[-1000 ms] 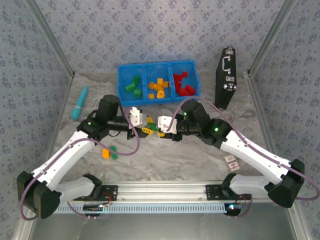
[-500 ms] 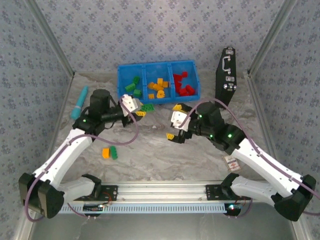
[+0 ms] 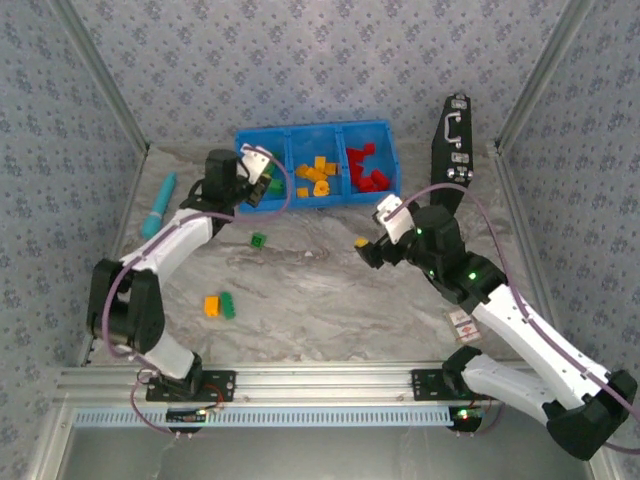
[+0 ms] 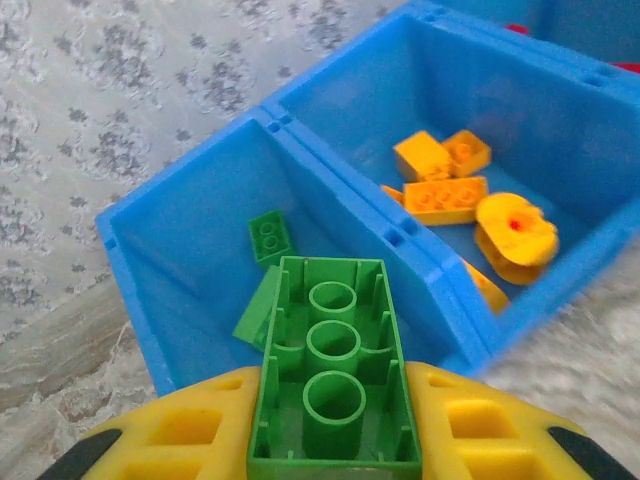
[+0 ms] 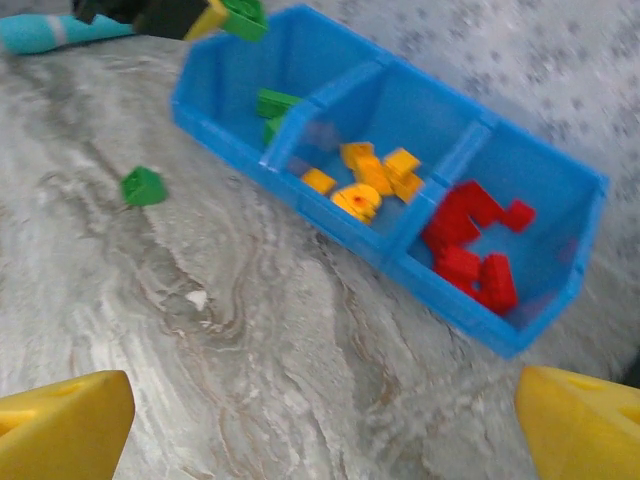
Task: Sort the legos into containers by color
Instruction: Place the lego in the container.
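Since a second ago both arms have left the table's middle: the left gripper has swung up to the blue tray, and the right gripper has backed toward its own side and spread.

From above, the left gripper hangs over the tray's left compartment. A loose green brick lies just below the tray, and an orange brick touches a second green brick nearer the bases. A teal cylinder lies at the left and a black case stands at the right.

On the left wrist, yellow fingers clamp a long green brick, hollow side up, over the left compartment, where green bricks lie. Orange-yellow bricks sit next door.

On the right wrist, the fingers stand wide apart over bare marbled tabletop. Beyond them the tray holds green, orange-yellow and red bricks, one color per compartment.
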Controlling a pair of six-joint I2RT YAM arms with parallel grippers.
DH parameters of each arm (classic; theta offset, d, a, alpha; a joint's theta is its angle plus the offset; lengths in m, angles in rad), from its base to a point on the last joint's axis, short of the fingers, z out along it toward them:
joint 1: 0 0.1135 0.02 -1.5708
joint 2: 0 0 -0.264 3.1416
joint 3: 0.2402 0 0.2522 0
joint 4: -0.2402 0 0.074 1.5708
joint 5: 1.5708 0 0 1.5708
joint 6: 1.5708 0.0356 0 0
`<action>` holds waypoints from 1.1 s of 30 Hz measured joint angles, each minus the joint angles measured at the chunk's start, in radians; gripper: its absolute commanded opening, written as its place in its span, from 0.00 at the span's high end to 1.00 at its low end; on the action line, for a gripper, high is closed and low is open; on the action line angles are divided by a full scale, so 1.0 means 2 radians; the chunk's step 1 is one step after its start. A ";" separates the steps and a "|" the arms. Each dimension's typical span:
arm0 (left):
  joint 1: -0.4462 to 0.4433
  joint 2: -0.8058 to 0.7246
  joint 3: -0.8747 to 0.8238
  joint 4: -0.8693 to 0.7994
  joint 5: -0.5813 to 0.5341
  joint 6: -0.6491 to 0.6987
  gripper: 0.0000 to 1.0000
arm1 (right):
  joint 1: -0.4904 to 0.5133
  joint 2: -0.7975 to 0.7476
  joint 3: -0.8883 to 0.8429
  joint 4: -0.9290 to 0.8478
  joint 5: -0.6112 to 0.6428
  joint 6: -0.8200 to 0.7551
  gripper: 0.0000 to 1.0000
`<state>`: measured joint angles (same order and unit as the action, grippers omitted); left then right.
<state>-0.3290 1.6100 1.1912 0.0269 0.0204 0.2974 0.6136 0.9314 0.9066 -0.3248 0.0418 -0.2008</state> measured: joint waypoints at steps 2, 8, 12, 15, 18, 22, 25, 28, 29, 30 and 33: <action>0.001 0.047 0.043 0.000 -0.019 -0.020 0.98 | -0.009 0.000 -0.008 0.007 0.000 0.025 0.01; 0.007 0.173 0.163 -0.024 -0.060 -0.069 0.97 | -0.018 0.006 -0.012 0.020 -0.001 0.076 0.01; 0.010 0.230 0.208 -0.051 -0.075 -0.089 0.95 | -0.023 0.030 0.003 0.003 -0.006 0.094 0.01; 0.010 0.261 0.235 -0.072 -0.082 -0.101 0.90 | -0.023 0.042 0.008 0.000 -0.014 0.105 0.01; 0.010 0.278 0.254 -0.089 -0.088 -0.110 0.83 | -0.023 0.049 0.009 0.000 -0.020 0.115 0.01; 0.010 0.283 0.261 -0.101 -0.095 -0.119 0.65 | -0.025 0.067 0.014 0.000 -0.028 0.131 0.01; 0.010 0.283 0.264 -0.109 -0.095 -0.125 0.52 | -0.027 0.080 0.019 0.000 -0.029 0.138 0.01; 0.010 0.282 0.266 -0.114 -0.094 -0.128 0.40 | -0.032 0.095 0.026 -0.001 -0.029 0.143 0.01; 0.010 0.280 0.266 -0.118 -0.093 -0.128 0.35 | -0.035 0.100 0.029 -0.001 -0.029 0.144 0.01; 0.010 0.278 0.266 -0.121 -0.093 -0.130 0.33 | -0.037 0.104 0.031 -0.002 -0.029 0.145 0.01; 0.010 0.263 0.266 -0.134 -0.087 -0.127 0.32 | -0.042 0.115 0.042 -0.005 -0.032 0.146 0.01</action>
<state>-0.3084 2.1365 1.7237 -0.2409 -0.1532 0.0425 0.5304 1.1614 0.9909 -0.3351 -0.0231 0.0902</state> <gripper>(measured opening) 0.680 0.993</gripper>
